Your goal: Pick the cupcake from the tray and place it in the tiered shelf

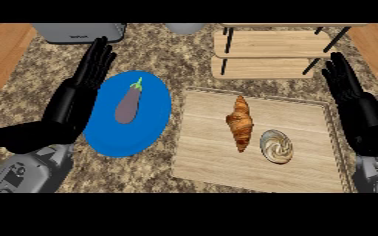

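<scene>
The cupcake [277,146], pale with a swirled cream top, sits on the wooden tray [207,155] toward its right front. A brown croissant [241,123] lies just left of it on the same tray. The tiered shelf [273,50], light wood boards on black rods, stands behind the tray at the back right. My right hand [350,100] rests open at the right edge, fingers up, beside the tray and apart from the cupcake. My left hand [77,97] rests open at the left, fingers up, holding nothing.
A blue plate [151,130] with a purple eggplant [129,105] lies left of the tray, next to my left hand. A grey toaster [80,32] stands at the back left and a grey round object [184,28] at the back middle.
</scene>
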